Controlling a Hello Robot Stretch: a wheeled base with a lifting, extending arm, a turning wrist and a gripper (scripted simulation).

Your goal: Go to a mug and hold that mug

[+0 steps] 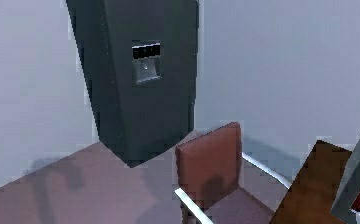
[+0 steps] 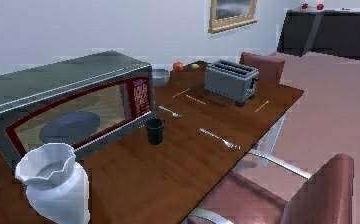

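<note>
One tall dark fridge (image 1: 138,75) stands in the corner of the grey walls in the forward view, with a dispenser panel on its door. In front of it, toward the view's right, a chair (image 1: 213,170) with a red-brown back and a white frame blocks the way. Just right of the chair is a corner of the wooden table (image 1: 313,190), and a dark grey thing (image 1: 356,180) rises at the right edge. Open brown floor (image 1: 48,175) lies at the view's left, beside the fridge.

In the arm side view the table (image 2: 188,175) runs from the bottom left up toward the right. The mug (image 2: 155,131), small and dark, stands upright near the table's middle, just beside the front right corner of a big microwave (image 2: 68,105). A white jug (image 2: 56,185) stands at the bottom left, near the table's close edge. A fork (image 2: 218,138) lies right of the mug, apart from it, and more cutlery (image 2: 170,110) lies farther out. Beyond that are a toaster (image 2: 230,80), a bowl (image 2: 160,75) and some small orange and green things (image 2: 185,66). A second chair (image 2: 263,66) stands at the far end, and a third (image 2: 323,195) at the bottom right is pulled up to the table's right edge. A framed picture (image 2: 233,14) hangs on the wall. Pale floor (image 2: 328,110) lies open at the right, reaching to a dark cabinet (image 2: 328,35).

The state of the pincer cannot be told.
</note>
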